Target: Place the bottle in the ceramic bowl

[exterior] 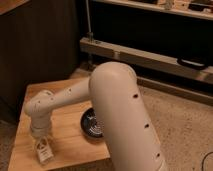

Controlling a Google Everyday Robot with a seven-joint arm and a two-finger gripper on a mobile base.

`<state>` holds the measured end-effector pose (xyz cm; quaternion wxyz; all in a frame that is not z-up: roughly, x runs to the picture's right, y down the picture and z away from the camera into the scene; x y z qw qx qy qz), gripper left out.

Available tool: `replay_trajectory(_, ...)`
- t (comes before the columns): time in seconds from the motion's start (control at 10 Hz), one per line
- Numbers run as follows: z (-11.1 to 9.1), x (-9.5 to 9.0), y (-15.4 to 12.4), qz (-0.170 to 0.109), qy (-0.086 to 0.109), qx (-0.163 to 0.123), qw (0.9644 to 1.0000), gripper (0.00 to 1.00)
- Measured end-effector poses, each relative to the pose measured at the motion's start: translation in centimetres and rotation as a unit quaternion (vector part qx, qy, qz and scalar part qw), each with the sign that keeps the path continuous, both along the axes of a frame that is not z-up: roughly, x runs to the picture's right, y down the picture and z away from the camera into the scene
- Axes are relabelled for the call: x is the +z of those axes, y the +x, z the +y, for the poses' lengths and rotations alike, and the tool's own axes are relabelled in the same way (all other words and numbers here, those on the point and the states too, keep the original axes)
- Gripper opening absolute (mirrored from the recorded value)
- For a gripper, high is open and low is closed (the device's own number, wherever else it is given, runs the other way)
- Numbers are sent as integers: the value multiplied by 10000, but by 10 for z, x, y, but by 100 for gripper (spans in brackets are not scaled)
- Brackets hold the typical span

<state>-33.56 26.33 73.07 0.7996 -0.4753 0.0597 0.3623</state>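
- the bottle (45, 155), small and pale, sits near the front left corner of the wooden table (70, 148), apart from the bowl.
- the gripper (42, 146) is right at the bottle's top; whether it is clamped on the bottle or loose cannot be told.
- the ceramic bowl (91, 125), glossy black, lies mid-table, partly hidden by the robot arm (120, 110); its visible part holds nothing.
- progress looks early: the bottle is not yet in the bowl, so gripping (if not already done), lifting, carrying across and releasing remain.
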Motion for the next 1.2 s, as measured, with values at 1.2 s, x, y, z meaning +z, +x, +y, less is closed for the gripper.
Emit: replay_trajectory(1.2, 17, 11, 3, 224, 118, -207, 9995, 56)
